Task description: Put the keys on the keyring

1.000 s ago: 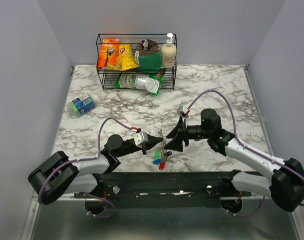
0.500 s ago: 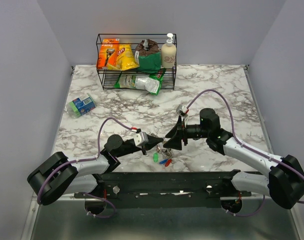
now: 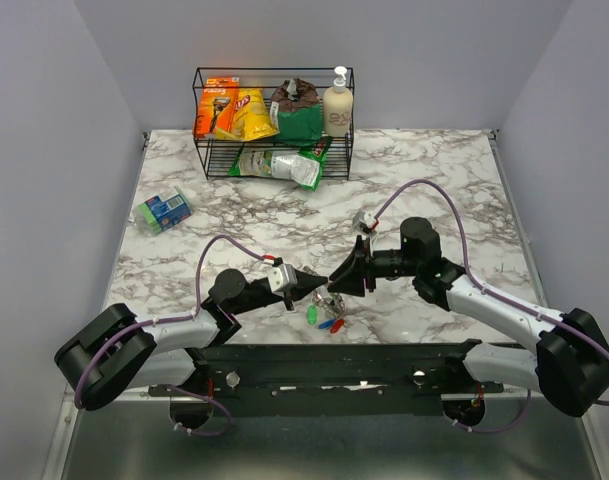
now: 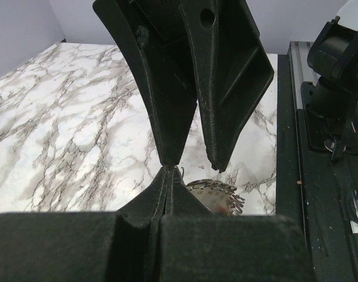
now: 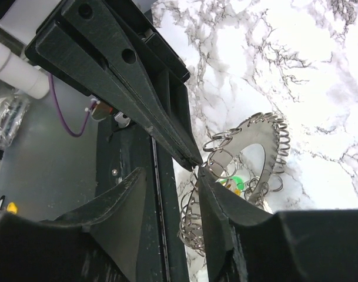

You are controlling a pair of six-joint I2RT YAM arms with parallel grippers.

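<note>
Mounting rail: a dark bar [image 3: 334, 362] runs across the bottom of the top view and carries both arm bases.
Keys: a small cluster [image 3: 324, 320] hangs from the ring above the marble, at lower centre. Green, blue and red heads can be told apart. In the right wrist view a green head shows through the ring's coils.
Keyring: a silvery coiled wire ring [image 4: 217, 189] hangs in the air from the left gripper's point, right against the upper side of the keys and below the two gripper tips.
Left gripper: it [image 3: 321, 284] reaches in from the lower left with its fingers pressed together into one sharp point at the edge of the ring. A strand of wire sits between them.
Right gripper: it [image 3: 336, 282] comes in from the right with its fingers spread and a clear gap between them. In the left wrist view one fingertip meets the left gripper's point and the other hangs just above the coils.
Table: white and grey marble [image 3: 434, 180].
Box: a blue-green box [image 3: 163, 210] sits at the middle left, well apart from the grippers.
Wire rack: a black rack [image 3: 196, 120] stands at top centre near the back wall. It holds an orange razor pack, a yellow bag, a green bag and a pump bottle, with a green-and-white packet on its lower shelf.
</note>
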